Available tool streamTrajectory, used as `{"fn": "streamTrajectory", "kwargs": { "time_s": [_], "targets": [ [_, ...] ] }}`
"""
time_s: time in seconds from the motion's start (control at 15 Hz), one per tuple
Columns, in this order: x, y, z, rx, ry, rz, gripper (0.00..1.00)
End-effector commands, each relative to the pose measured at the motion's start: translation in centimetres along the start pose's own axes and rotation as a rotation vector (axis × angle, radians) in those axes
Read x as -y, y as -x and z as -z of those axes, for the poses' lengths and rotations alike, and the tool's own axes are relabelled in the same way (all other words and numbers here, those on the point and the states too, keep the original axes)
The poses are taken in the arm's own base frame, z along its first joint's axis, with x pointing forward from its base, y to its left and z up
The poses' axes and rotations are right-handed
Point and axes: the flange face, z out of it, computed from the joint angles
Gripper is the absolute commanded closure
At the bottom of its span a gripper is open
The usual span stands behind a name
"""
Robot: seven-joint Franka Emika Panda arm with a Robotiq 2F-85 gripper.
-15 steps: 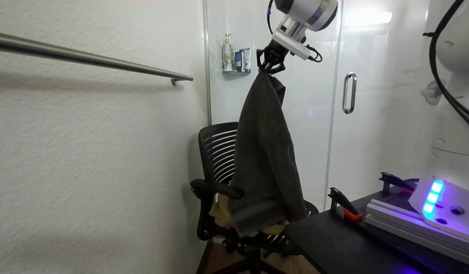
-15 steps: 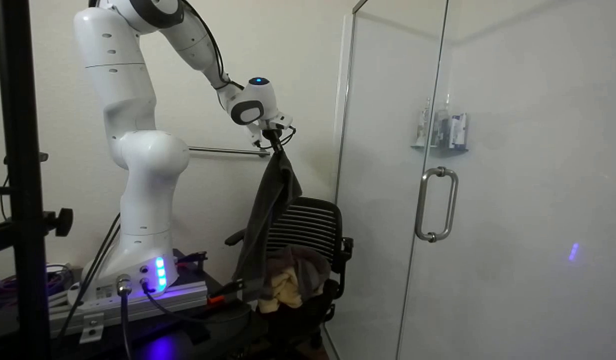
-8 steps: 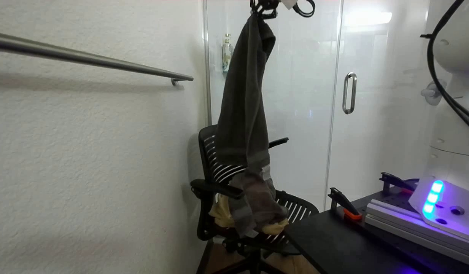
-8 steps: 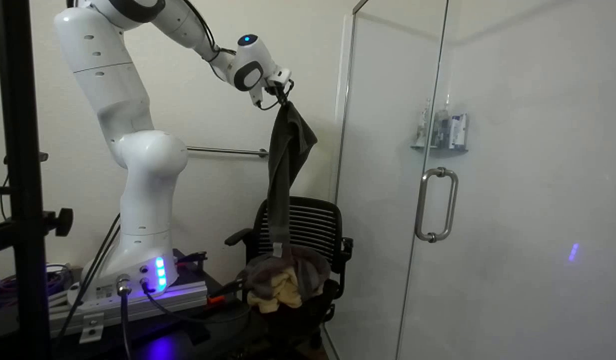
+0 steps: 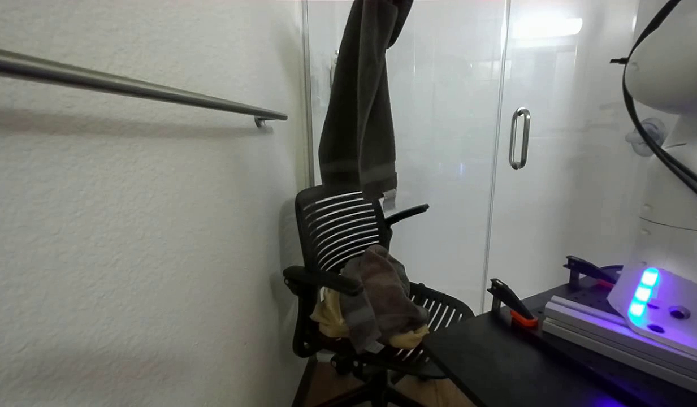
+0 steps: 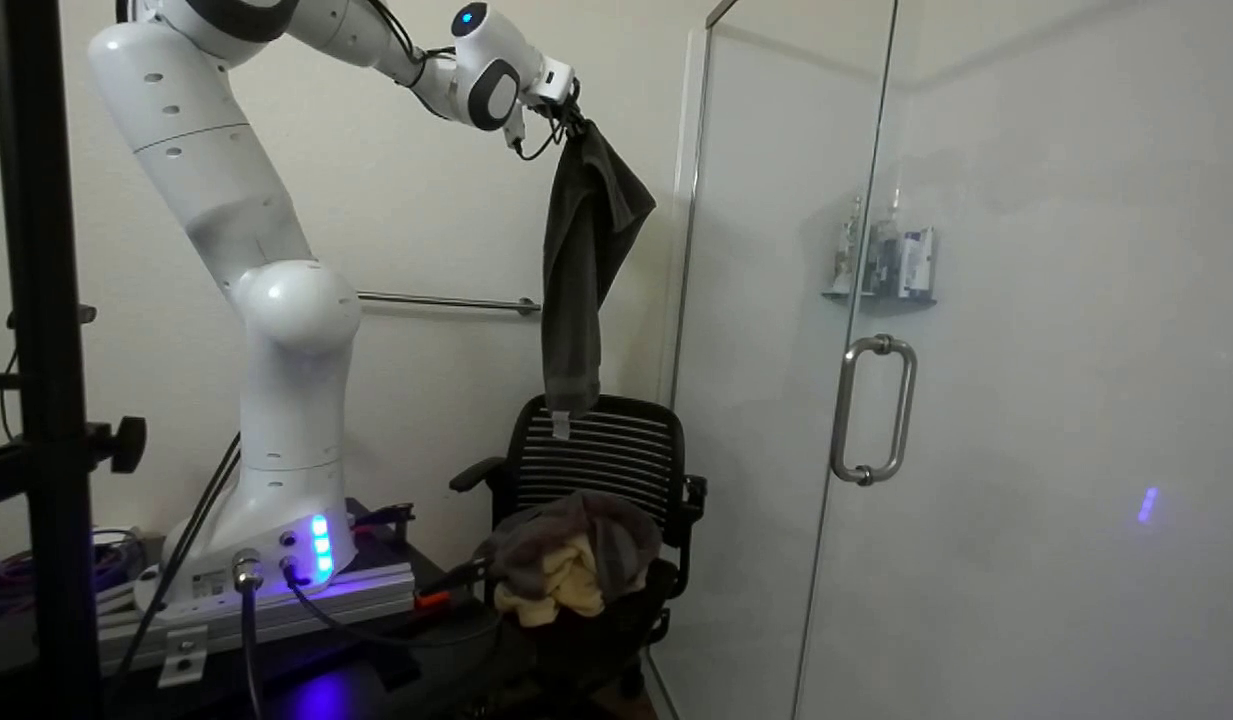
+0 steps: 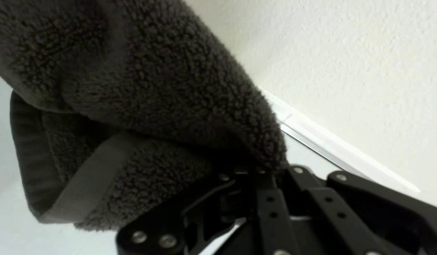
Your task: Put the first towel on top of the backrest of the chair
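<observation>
A dark grey towel (image 5: 359,113) hangs from my gripper (image 6: 574,125), high above the chair. The towel also shows in an exterior view (image 6: 581,270) and fills much of the wrist view (image 7: 161,81). My gripper (image 7: 275,173) is shut on the towel's upper part. The towel's lower end, with a white tag (image 6: 560,425), overlaps the top of the black chair's slatted backrest (image 6: 631,405) in both exterior views; I cannot tell whether they touch. A heap of grey-brown towel (image 5: 385,288) and yellow cloth (image 5: 329,319) lies on the chair seat. The gripper is out of frame in an exterior view.
A metal towel bar (image 5: 128,85) runs along the wall beside the chair. A black table (image 5: 495,350) with clamps (image 5: 512,302) stands in front of the seat. A glass shower door with a handle (image 6: 901,410) and a bottle shelf (image 6: 881,295) are nearby. The chair has armrests (image 5: 323,280).
My gripper has risen and moved over the chair with the towel. The towel's lower end has lifted from the seat level to the top of the backrest, uncovering the heap and slats.
</observation>
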Motion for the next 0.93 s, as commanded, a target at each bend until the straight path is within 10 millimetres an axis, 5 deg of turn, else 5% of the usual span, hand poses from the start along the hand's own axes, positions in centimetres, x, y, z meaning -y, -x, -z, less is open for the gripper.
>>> {"fn": "streamTrajectory", "kwargs": {
  "time_s": [0.0, 0.33, 0.73, 0.87],
  "targets": [
    [-1.1, 0.9, -0.7, 0.020, 0.030, 0.027, 0.99],
    [-2.4, -0.6, -5.4, -0.050, 0.009, -0.174, 0.99],
    [-7.8, -2.7, -13.8, -0.114, -0.021, -0.512, 0.99],
    [-8.5, -4.3, -14.4, -0.148, -0.049, -0.588, 0.99]
  ]
}}
